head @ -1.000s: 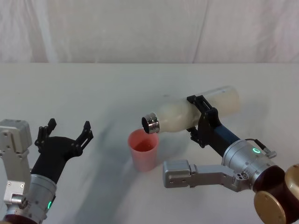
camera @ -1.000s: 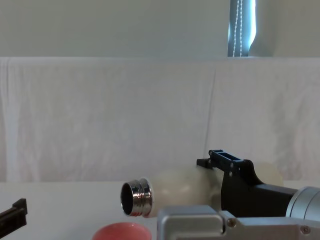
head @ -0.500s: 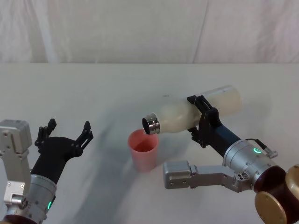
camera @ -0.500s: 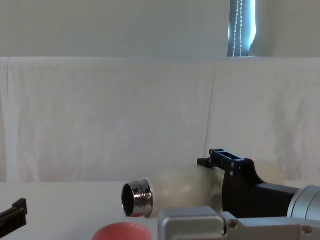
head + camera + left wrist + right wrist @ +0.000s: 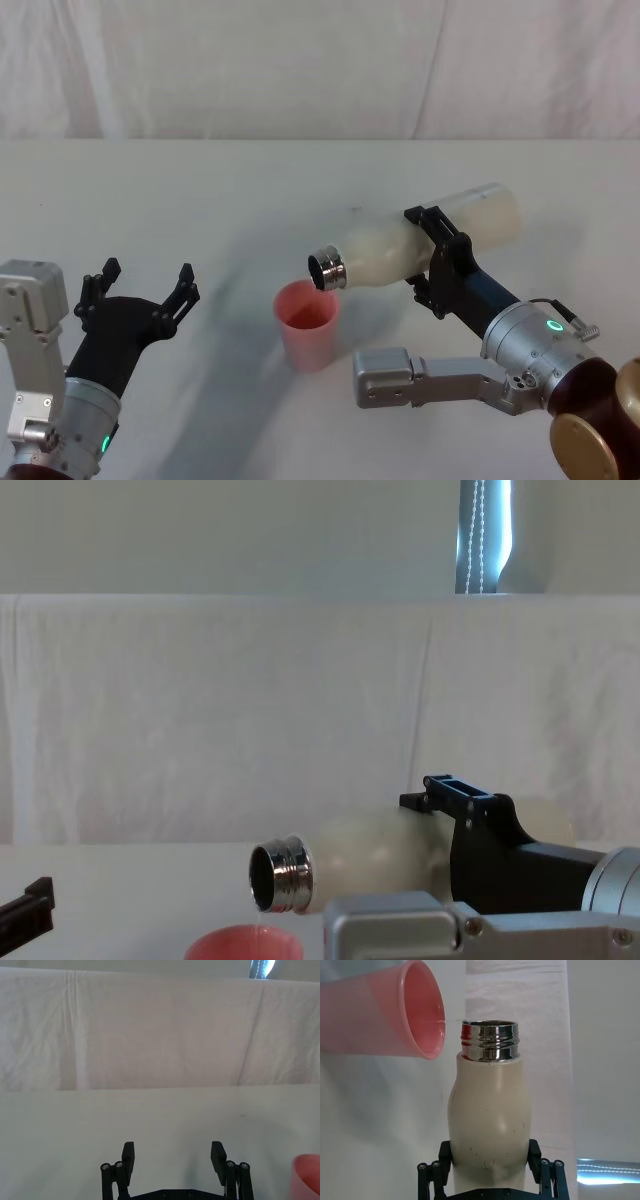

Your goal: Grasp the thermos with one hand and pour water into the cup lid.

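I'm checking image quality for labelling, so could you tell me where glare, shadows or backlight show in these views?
Right wrist view: bright reflections band the thermos steel neck. Head view: soft shadows lie on the table beside the cup lid and near the left tool. Chest view: a bright window strip glows above the backdrop cloth.

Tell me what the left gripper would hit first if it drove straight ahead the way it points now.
Probably nothing on the table: the open left gripper points over bare cloth toward the white backdrop. The cup lid sits off to its right, beside that line, though depth is uncertain.
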